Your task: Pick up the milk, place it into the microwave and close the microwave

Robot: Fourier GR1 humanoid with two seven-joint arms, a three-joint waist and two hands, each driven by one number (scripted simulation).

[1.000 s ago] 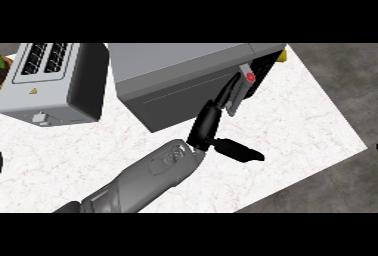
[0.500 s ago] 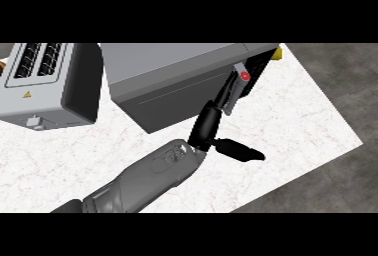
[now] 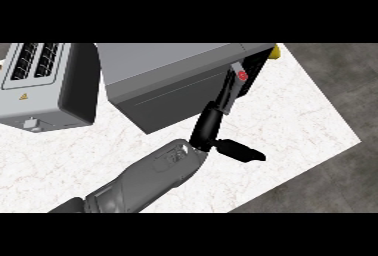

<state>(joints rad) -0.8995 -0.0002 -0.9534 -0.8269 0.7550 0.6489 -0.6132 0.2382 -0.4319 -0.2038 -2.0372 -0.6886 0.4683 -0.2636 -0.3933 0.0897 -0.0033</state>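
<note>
Nearest us, one grey forearm enters from the lower left across the counter (image 3: pixel 295 130). We take it to be the left arm. Its left hand (image 3: pixel 209 131) is released and grasps nothing: the fingers (image 3: pixel 225 97) are straight and laid against the free edge of the microwave door (image 3: pixel 170 107), with the thumb splayed out to the right. Since a second ago the dark control panel at the door's right edge has not changed in width, though the fingers have advanced. We judge the closing push to be finished, as no slit remains. Just beyond the fingertips, a small grey-and-red piece shows. We judge it to be the top end of the door handle, on the outside of the microwave (image 3: pixel 170 62). The milk is not in view, so placement appears done. A toaster (image 3: pixel 37 85) stands far left.
</note>
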